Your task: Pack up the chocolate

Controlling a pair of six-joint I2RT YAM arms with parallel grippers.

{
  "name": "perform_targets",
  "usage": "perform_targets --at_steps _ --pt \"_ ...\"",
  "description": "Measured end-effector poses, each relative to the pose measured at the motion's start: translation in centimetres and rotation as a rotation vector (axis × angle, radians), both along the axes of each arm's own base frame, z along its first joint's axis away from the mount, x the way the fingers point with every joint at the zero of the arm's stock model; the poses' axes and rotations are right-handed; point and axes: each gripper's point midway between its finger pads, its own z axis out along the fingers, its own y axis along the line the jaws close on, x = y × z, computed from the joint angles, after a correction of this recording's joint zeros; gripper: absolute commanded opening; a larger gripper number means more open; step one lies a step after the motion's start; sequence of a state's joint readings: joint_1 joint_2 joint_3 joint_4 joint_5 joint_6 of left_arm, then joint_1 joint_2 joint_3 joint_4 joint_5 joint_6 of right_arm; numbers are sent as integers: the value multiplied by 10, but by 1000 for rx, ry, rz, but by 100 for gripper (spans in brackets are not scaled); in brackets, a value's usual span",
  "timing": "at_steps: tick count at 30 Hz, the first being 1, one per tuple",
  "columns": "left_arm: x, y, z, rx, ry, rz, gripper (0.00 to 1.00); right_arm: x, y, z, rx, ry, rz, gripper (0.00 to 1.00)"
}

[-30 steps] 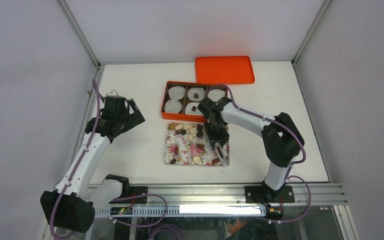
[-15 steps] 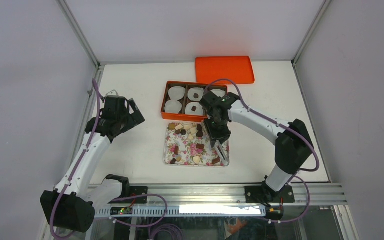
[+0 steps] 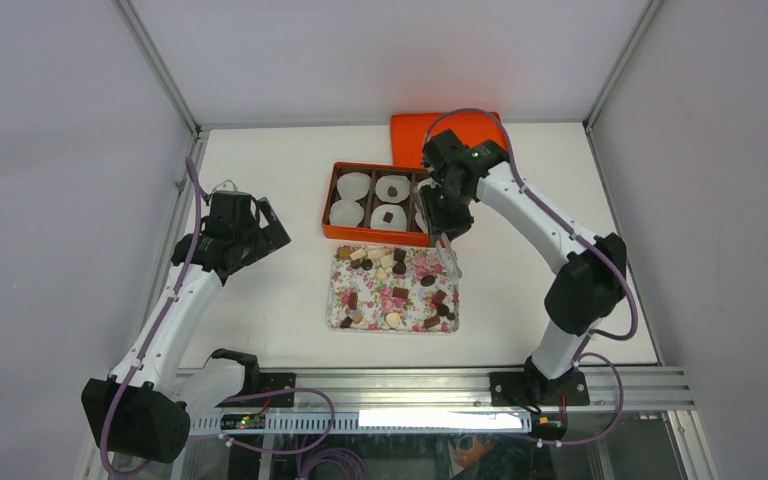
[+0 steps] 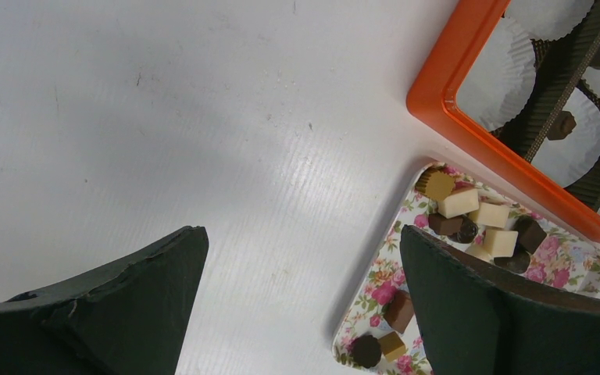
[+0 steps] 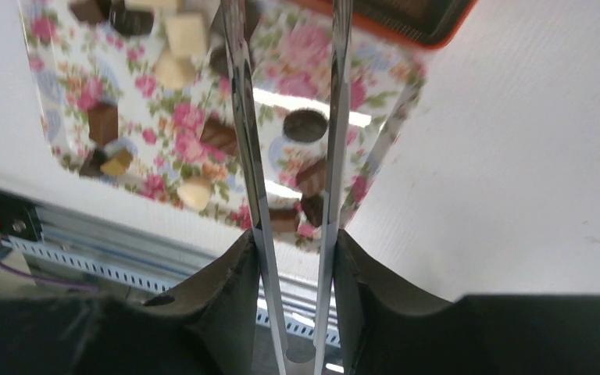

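My left claw (image 4: 301,234): spread wide, empty, above counter (image 4: 164,117).
My right claw (image 5: 285,31): blades narrowly parted, tips cropped; hold unclear.
Chocolate (image 5: 305,125): loose on floral tray (image 5: 309,45), centre.

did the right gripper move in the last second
Yes. The right gripper moved up-frame, from the near right corner of the floral tray toward the right end of the orange box.

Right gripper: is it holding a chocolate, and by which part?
It cannot be told. Nothing shows between the right gripper's long metal blades, but their tips run off the top of the picture.
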State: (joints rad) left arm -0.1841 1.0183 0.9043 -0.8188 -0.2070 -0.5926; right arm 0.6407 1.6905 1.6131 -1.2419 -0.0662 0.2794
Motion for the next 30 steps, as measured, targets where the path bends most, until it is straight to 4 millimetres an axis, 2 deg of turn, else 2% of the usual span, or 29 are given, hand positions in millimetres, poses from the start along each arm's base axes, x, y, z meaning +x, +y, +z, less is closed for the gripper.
perform_targets --at_steps 5,8,10,12,14,20,30 --pt "0 0 0 0 0 0 99 70 -14 -5 -8 -22 -87 1" --pt "0 0 0 0 0 0 99 99 -16 -23 -23 -8 -111 4" --pt "0 0 0 0 -1 0 99 109 -19 -39 -40 16 -125 7" --pt "0 0 1 -1 -4 1 99 112 -21 -52 -55 42 -135 9" --pt "0 0 1 -3 -4 3 99 113 -22 -60 -67 60 -142 17" --pt "-1 0 1 -6 -3 7 99 114 -22 -64 -70 64 -149 36" --pt "-1 0 -2 -4 9 7 99 111 -25 -76 -89 73 -173 47"
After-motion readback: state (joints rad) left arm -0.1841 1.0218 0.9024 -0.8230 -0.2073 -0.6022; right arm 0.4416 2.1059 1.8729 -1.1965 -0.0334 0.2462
